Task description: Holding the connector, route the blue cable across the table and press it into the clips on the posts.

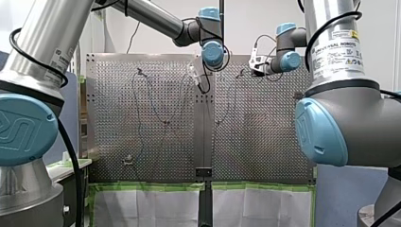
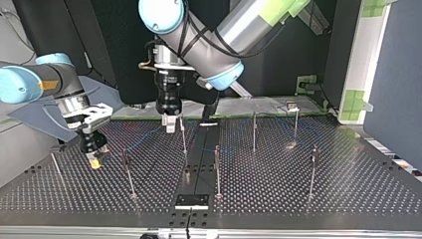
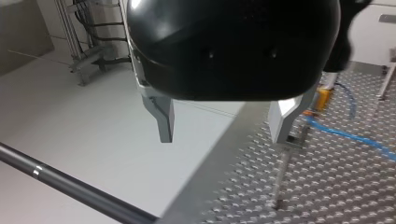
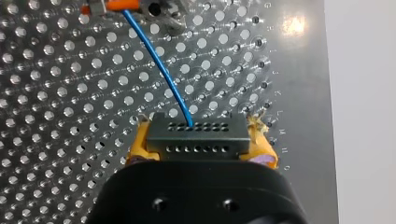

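Connector clamped between yellow pads of right pincer, low over worktop; blue cable trails ahead. Left pincer wide open, empty. Seating on posts judged mostly done.

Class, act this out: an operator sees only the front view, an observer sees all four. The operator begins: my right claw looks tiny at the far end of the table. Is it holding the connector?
Observer: Yes. In the right wrist view your right claw is shut on the black connector, yellow pads either side.
Operator: Where does the cable go?
Observer: The blue cable leaves a hole in the connector and curves ahead to an orange piece.
Operator: And my other arm?
Observer: Your left claw is open and empty in its wrist view; a post stands close to one finger.
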`<action>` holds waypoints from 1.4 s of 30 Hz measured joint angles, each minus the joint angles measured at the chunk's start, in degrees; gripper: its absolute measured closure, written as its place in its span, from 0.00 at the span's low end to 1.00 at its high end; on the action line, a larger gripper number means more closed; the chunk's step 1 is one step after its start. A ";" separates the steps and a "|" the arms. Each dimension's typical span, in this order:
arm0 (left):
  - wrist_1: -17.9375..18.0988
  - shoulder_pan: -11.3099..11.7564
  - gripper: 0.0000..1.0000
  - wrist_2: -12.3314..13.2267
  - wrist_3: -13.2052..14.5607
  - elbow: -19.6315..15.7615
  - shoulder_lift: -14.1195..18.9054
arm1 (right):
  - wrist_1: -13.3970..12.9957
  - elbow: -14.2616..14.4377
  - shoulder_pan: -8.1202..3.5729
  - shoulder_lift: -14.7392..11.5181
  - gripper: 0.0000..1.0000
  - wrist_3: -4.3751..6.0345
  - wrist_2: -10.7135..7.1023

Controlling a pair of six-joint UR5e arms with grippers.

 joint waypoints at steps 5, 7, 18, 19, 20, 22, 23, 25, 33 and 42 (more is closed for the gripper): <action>2.54 -0.17 0.00 1.13 -1.61 -2.56 -1.38 | 0.03 0.01 0.04 0.02 1.00 -0.03 0.64; 3.35 -0.20 0.00 1.29 -1.79 -3.37 -1.48 | 0.01 0.01 0.04 0.03 1.00 -0.03 0.80; 8.70 -0.32 0.00 1.57 -1.54 -8.72 -1.51 | 0.03 0.03 0.03 0.05 1.00 -0.03 1.31; 9.14 -0.32 0.00 1.53 -1.53 -9.13 -1.51 | 0.04 0.02 0.03 0.05 1.00 -0.03 1.31; 9.68 -0.32 0.00 1.49 -1.53 -9.69 -1.51 | 0.04 0.03 0.03 0.05 1.00 -0.03 1.30; 10.54 -0.32 0.00 1.47 -1.60 -10.55 -1.51 | 0.06 0.03 0.03 0.06 1.00 -0.03 1.30; 11.10 -0.32 0.00 1.58 -1.81 -11.10 -1.50 | 0.08 0.03 0.03 0.05 1.00 -0.03 1.30; 11.93 -0.35 0.00 1.97 -2.36 -11.96 -1.46 | 0.10 0.04 -0.03 0.06 1.00 -0.03 1.30; 15.94 0.00 0.00 2.52 -5.91 -15.95 -1.43 | 0.10 0.03 -0.10 0.06 1.00 -0.03 1.29; 20.27 0.04 0.00 2.50 -3.45 -20.27 -1.42 | 0.21 0.03 -0.13 0.06 1.00 -0.03 1.29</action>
